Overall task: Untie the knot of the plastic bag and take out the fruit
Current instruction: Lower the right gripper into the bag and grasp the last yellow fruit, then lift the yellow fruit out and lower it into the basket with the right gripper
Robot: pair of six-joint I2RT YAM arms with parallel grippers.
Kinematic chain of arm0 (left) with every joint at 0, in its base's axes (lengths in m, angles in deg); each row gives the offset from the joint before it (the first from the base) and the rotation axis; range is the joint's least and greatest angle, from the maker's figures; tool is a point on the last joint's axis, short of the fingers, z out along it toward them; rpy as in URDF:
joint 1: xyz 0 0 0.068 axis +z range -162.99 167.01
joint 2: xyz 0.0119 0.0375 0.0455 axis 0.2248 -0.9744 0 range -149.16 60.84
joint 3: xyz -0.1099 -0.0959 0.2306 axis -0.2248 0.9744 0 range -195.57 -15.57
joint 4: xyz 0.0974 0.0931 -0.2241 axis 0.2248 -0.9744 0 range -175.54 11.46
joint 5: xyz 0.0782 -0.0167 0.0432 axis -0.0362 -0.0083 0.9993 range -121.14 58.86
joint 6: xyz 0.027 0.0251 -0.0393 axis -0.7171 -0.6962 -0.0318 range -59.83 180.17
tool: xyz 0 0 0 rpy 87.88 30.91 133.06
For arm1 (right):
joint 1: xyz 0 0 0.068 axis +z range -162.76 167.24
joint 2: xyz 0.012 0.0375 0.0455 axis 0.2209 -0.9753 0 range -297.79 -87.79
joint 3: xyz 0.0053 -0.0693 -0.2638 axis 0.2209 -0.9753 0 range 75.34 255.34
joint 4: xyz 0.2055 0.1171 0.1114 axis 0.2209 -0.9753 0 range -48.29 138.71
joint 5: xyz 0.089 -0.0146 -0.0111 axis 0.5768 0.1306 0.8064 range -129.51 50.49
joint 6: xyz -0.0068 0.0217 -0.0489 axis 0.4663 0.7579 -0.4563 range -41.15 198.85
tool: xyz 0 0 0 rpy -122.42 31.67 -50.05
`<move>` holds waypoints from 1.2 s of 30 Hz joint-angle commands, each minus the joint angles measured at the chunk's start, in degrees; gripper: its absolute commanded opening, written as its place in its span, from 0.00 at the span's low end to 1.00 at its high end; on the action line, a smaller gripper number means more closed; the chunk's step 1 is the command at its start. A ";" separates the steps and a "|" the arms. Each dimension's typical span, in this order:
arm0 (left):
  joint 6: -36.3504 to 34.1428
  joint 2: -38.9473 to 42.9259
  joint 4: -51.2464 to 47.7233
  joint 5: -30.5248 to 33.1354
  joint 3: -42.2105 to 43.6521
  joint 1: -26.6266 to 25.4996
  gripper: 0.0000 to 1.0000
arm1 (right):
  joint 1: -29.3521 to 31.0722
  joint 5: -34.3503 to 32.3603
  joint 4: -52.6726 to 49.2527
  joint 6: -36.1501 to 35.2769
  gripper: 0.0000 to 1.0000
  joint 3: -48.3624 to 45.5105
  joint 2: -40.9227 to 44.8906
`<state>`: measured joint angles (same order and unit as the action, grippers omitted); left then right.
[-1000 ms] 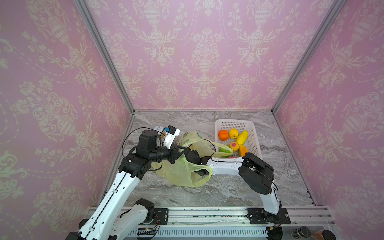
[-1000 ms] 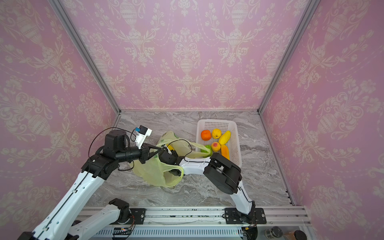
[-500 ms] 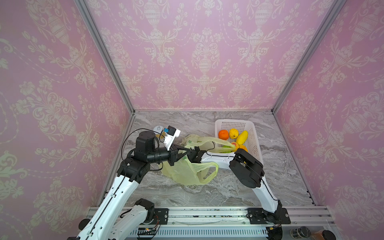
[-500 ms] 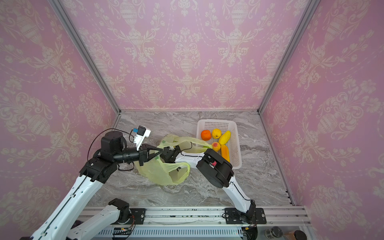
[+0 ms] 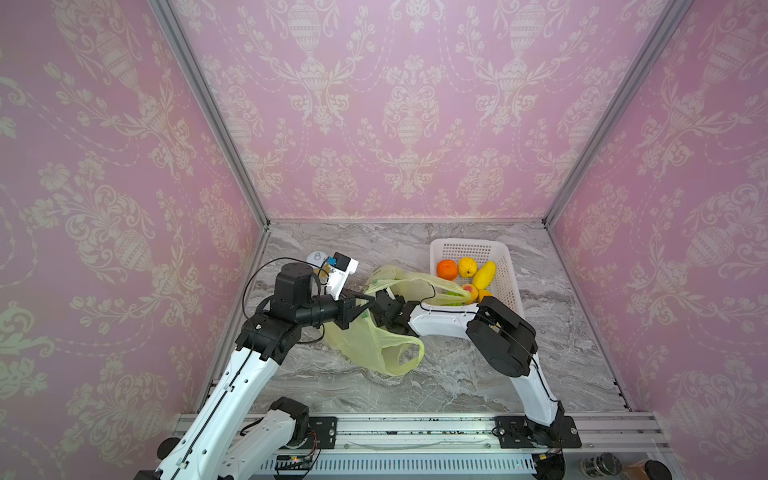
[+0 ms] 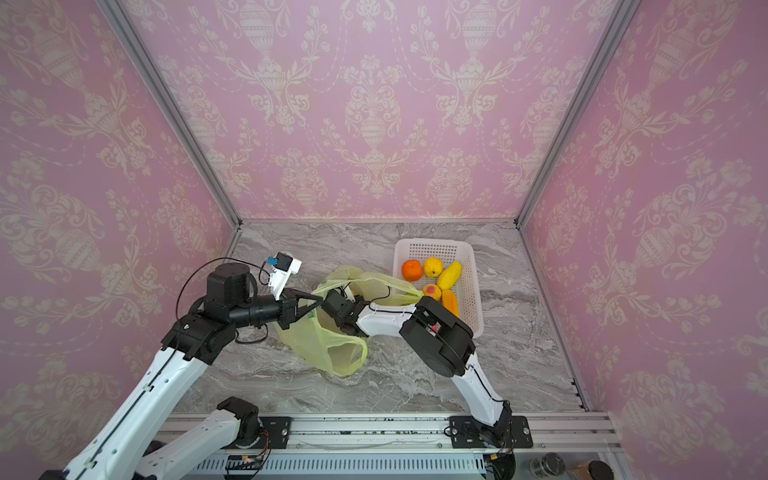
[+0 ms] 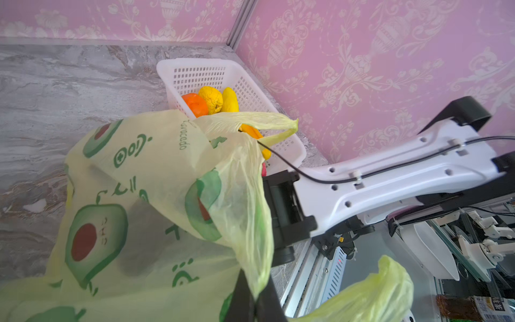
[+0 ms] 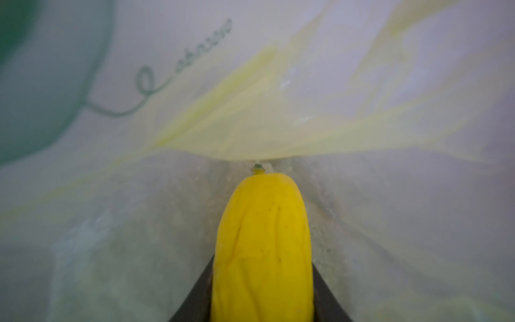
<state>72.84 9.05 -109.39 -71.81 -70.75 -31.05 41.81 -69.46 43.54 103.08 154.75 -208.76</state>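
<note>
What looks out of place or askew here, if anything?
One loop handle of the plastic bag lies across the rim of the white basket, over the fruit already inside, so it could snag there. Nothing is spilled. The right gripper, inside the bag, holds a long yellow fruit; the left gripper pinches the bag.

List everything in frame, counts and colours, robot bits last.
plastic bag: one, translucent yellow-green with avocado prints, mid-table.
held fruit: one, yellow, long, inside the bag.
basket: one, white perforated, back right of table.
fruit in basket: five seen, orange, lemon, long yellow fruit, peach, orange-yellow fruit; right arm may hide more.
jar: one, white lid, back left, mostly hidden.
table: one, grey marble.
left gripper: one, black fingers shut on the bag's edge.
right gripper: one, black, inside the bag, fingers closed on the held fruit.
</note>
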 commanded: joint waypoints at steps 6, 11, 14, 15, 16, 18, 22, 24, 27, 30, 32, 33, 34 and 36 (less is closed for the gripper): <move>-1.95 -2.51 -4.81 6.45 -1.87 1.43 0.00 | 0.56 6.62 7.72 1.09 0.24 -10.05 16.38; -1.77 -2.78 -4.93 6.83 -1.86 1.80 0.00 | 0.98 9.69 11.98 1.06 0.22 -17.72 23.96; -1.69 -2.79 -4.83 6.72 -1.77 1.94 0.00 | 1.05 9.74 12.83 1.17 0.21 -20.39 27.32; -1.68 -2.79 -4.90 6.74 -1.76 2.03 0.00 | 1.07 9.95 12.76 1.17 0.21 -21.06 28.25; -1.70 -2.84 -4.79 6.82 -1.73 2.02 0.00 | 1.07 10.49 12.82 1.12 0.21 -21.66 29.17; -1.71 -2.97 -4.77 6.99 -1.69 2.11 0.00 | 1.22 12.94 13.51 0.29 0.20 -22.89 31.52; -1.04 -3.79 -4.82 8.08 -1.74 2.25 0.00 | 3.01 17.06 15.94 -2.98 0.22 -25.37 36.75; -0.65 -4.12 -5.09 9.21 -1.85 2.46 0.00 | 3.52 18.87 16.23 -3.55 0.23 -25.95 38.22; -0.28 -4.42 -4.89 10.17 -1.79 2.74 0.00 | 3.77 22.98 16.70 -3.55 0.23 -26.16 38.72; -0.19 -4.52 -5.00 11.58 -1.70 3.03 0.00 | 4.77 25.30 17.74 -4.61 0.21 -26.72 39.54; -0.19 -4.93 -5.10 11.98 -1.86 3.24 0.00 | 5.27 26.40 18.29 -5.28 0.21 -27.50 41.11; -0.24 -5.27 -5.18 12.22 -1.99 3.37 0.00 | 5.40 27.08 18.64 -5.38 0.21 -28.09 42.43; -0.19 -5.62 -5.16 12.40 -2.12 3.52 0.00 | 5.38 27.27 18.66 -5.42 0.21 -28.70 43.99; 0.05 -6.49 -4.79 12.98 -2.59 4.05 0.00 | 5.33 26.28 17.91 -5.68 0.21 -30.09 48.55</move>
<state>72.73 3.61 -113.39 -60.95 -71.32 -27.99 46.99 -44.33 59.91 99.25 125.84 -166.40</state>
